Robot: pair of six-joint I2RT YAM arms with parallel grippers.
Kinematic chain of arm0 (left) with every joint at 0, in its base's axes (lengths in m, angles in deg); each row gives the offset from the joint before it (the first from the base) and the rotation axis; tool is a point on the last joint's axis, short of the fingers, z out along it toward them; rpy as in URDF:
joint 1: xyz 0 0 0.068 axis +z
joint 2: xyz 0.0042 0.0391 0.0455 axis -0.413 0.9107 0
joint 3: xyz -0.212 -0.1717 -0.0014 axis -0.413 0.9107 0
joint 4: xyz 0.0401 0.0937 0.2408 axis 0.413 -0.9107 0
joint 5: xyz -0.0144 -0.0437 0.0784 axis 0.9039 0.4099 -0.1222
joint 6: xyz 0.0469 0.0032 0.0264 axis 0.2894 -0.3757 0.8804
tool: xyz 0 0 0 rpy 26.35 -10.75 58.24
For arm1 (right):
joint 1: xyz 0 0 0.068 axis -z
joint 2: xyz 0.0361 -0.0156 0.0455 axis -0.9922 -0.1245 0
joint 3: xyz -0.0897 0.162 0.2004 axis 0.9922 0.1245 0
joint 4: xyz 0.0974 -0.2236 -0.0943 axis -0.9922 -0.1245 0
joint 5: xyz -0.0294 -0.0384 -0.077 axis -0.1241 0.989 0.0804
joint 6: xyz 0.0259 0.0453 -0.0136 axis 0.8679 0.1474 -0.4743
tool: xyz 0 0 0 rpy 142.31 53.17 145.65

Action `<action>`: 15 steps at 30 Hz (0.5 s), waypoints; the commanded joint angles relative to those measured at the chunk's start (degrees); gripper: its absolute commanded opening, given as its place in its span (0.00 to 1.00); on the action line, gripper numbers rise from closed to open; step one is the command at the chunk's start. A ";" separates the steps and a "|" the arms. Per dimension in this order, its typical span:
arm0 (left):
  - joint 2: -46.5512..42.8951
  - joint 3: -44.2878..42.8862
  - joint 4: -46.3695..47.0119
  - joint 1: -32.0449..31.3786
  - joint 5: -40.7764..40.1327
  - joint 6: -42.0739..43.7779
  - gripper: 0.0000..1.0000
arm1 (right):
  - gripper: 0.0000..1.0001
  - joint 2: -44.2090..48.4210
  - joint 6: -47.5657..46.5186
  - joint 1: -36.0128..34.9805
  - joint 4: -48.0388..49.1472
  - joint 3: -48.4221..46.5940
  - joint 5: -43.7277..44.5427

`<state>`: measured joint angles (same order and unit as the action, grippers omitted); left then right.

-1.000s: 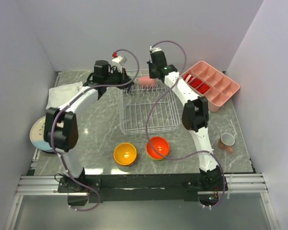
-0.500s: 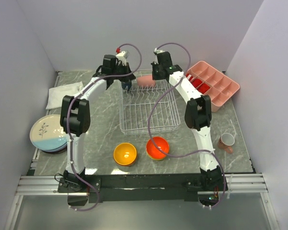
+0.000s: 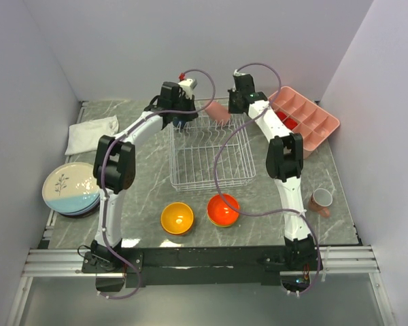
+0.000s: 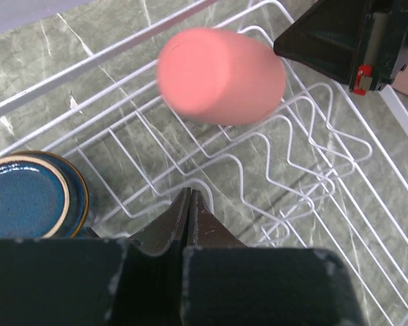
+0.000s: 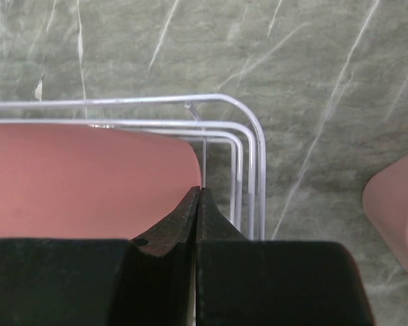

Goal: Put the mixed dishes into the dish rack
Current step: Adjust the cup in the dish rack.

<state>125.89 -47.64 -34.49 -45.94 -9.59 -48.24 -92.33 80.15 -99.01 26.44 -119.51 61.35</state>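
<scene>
A pink cup (image 3: 217, 111) lies tilted on its side at the far end of the white wire dish rack (image 3: 211, 160). In the left wrist view the pink cup (image 4: 221, 75) is blurred above the rack's wires (image 4: 313, 136). My left gripper (image 3: 179, 119) is shut and empty at the rack's far left corner, where the left wrist view shows it (image 4: 188, 194) over the wires. My right gripper (image 3: 235, 107) is shut and empty, its tip (image 5: 199, 190) beside the pink cup (image 5: 88, 178) inside the rack's corner (image 5: 250, 130). A blue tan-rimmed dish (image 4: 27, 204) sits in the rack.
An orange-yellow bowl (image 3: 177, 217) and a red-orange bowl (image 3: 223, 209) stand in front of the rack. Stacked plates (image 3: 71, 189) are at the left edge, a white cloth (image 3: 92, 133) behind them. A pink compartment tray (image 3: 306, 121) is far right, a small cup (image 3: 320, 200) at near right.
Both shut grippers have swung right along the rack's far edge, the left arm from the far left. The pink cup has shifted right and tilted at the rack's far end.
</scene>
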 commanded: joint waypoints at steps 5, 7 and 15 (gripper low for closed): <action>1.95 -4.09 0.46 -0.26 -2.36 0.66 0.01 | 0.00 -1.99 0.68 -0.62 -1.20 -2.08 0.58; 1.43 -3.39 0.64 -0.26 -2.36 0.57 0.01 | 0.00 -2.60 0.76 -0.80 -1.02 -2.52 0.49; 1.77 -6.44 1.08 -0.26 -3.59 -0.31 0.14 | 0.00 -3.75 -0.38 -1.42 -2.95 -0.76 3.22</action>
<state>128.51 -49.46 -35.12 -46.09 -12.43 -48.37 -93.92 80.18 -99.67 26.88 -120.99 64.44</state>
